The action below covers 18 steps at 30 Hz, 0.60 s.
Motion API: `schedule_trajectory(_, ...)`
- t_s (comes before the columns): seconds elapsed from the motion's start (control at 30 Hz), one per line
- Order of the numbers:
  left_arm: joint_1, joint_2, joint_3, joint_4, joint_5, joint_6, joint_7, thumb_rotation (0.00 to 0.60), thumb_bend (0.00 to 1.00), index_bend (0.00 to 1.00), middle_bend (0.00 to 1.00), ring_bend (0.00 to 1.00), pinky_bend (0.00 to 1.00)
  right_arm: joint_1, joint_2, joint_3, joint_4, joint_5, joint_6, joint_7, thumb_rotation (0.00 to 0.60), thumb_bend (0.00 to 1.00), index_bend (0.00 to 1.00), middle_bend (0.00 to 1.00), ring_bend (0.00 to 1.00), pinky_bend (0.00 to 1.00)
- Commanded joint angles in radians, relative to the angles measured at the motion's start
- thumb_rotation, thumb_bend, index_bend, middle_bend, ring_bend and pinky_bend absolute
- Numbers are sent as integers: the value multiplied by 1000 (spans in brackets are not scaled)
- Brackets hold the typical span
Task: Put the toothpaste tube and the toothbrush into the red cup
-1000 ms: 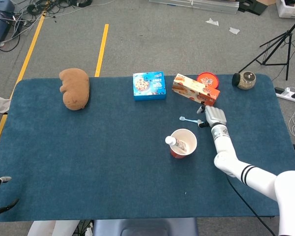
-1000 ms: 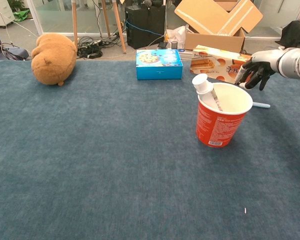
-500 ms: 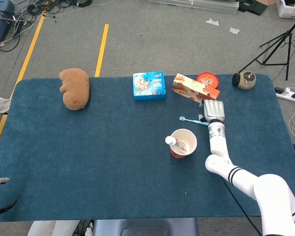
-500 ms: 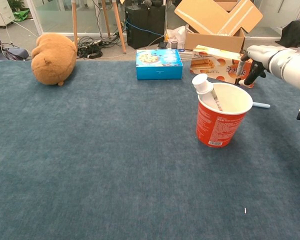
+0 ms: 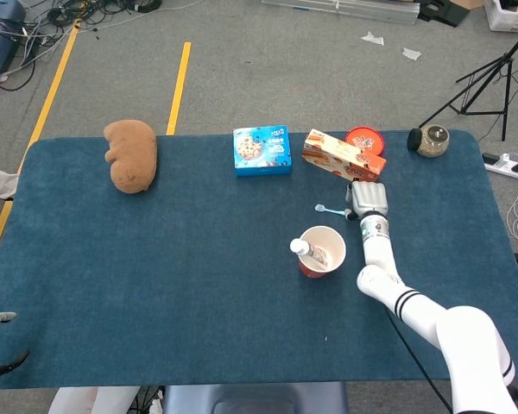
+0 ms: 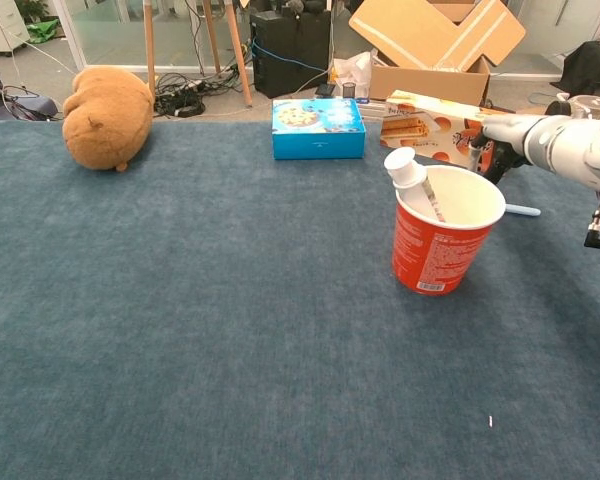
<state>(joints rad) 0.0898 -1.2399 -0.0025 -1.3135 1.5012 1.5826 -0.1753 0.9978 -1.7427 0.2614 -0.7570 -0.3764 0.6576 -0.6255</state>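
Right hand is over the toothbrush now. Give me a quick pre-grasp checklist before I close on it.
1. Toothpaste tube in red cup: ok, it leans on the rim, cap up.
2. Toothbrush still on the table, outside the cup: ok, ready to pick.
3. Right hand over the handle end: ok in head view.
4. Fingers actually around the handle: cannot tell, the hand hides it.
5. Clearance from orange box behind the hand: cannot tell, they look close.
6. Cup upright with room inside: ok.
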Motion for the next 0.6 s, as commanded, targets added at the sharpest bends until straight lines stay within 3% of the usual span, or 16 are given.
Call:
schedule_trajectory(0.03, 0, 0, 0, 0, 0, 0, 0, 600, 0, 322, 374, 331, 416, 1, -7, 2, 6, 0, -2, -7, 600, 238, 478, 1000, 1000, 1000)
schedule_trajectory(0.6, -1, 5, -1, -7, 1, 0, 4, 600, 0, 322, 374, 331, 417, -2, -55, 5, 61, -16, -20, -56, 600, 245, 494, 1000, 1000, 1000)
